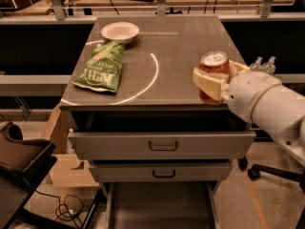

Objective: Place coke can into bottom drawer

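While the cream-coloured finger pads (207, 84) clamp the small red coke can with the silver top (213, 65) only at mid-body, a slip or a tilt on the way down looks like the first risk. The can is a smooth cylinder and the descent is long.

- Fingers: closed on the can from both sides, no gap visible at the near pad. The can is upright with its top showing above the pads.
- Two-finger gripper (220, 78): over the front right part of the grey tabletop (186, 42), at the end of the thick white arm (269, 104) coming in from the right.
- Whether the can's base is clear of the tabletop I cannot tell.
- Second risk: the top drawer with the light grey handled front (162, 144) stands pulled out, and the middle drawer front (164, 172) sits below it. A straight drop would likely knock the can or wrist on them, so the arm needs to come forward first.
- Wide shallow grey bottom drawer (162, 209): open and low, with a dark bare floor. Releasing high could tip the can.
- Well apart, left: crumpled green chip bag (102, 68) and round white bowl (120, 31).
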Available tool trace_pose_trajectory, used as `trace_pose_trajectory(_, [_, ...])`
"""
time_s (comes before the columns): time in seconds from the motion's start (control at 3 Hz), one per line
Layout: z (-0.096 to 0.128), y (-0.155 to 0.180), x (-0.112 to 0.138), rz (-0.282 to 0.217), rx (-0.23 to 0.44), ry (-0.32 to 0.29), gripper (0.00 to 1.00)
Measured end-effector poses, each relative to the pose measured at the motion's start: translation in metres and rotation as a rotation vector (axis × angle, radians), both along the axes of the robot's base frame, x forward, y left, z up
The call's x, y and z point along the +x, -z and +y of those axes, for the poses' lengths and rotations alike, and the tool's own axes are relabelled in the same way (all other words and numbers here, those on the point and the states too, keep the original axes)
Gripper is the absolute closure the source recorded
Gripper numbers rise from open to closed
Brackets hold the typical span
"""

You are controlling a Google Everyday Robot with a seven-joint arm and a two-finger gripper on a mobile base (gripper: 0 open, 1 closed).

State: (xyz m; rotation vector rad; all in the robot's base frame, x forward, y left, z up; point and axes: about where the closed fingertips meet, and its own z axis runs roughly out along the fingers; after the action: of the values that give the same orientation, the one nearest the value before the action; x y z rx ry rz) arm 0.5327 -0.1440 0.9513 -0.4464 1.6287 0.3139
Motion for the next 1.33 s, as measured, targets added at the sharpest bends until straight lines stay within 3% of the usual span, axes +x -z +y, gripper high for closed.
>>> trace_pose_trajectory(0.33, [-0.037,0.028,-0.028,0.027,0.027,-0.006,1.0])
trace_pose_trajectory(0.67, [-0.065,0.059,-0.051,0.064,0.062,-0.064,1.0])
trace_pose_trajectory(1.0, [-0.065,0.061,-0.052,0.068,0.065,-0.062,1.0])
trace_pose_trajectory(1.33, [-0.07,0.093,-0.063,0.121,0.105,-0.038,1.0])
